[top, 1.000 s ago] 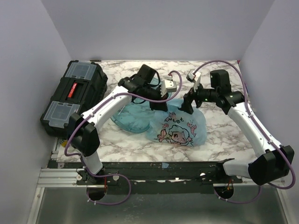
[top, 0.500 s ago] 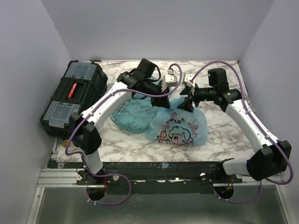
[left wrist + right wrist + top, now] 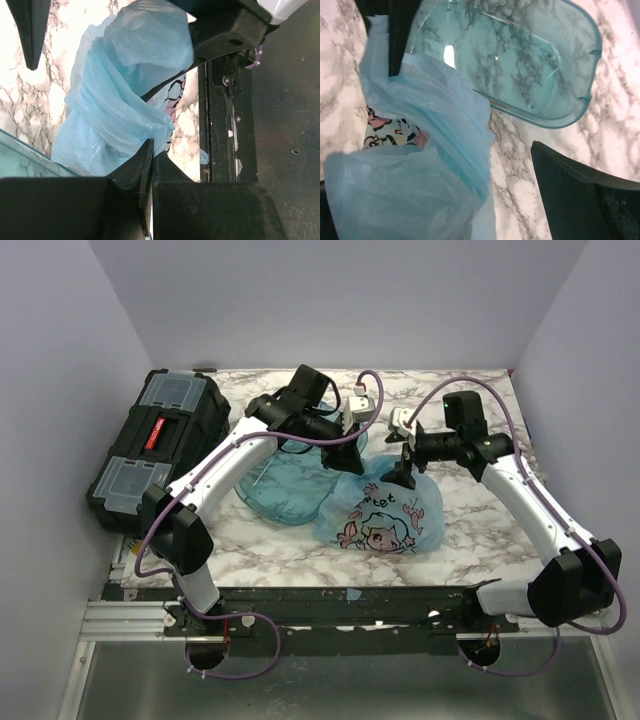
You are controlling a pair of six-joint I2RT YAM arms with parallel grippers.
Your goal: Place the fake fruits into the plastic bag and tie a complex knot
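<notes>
Left claw (image 3: 149,151) clamped on bag (image 3: 385,515) neck; right claw (image 3: 404,468) jaws apart, straddling bag top; tray (image 3: 520,60) beside bag on counter (image 3: 470,510)

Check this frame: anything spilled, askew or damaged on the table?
Nothing stands out. The crinkly light-blue plastic bag lies on the marble table with no tear showing and nothing spilled around it. The clear teal oval tray sits flat and empty next to it, and the black toolbox is closed.
</notes>
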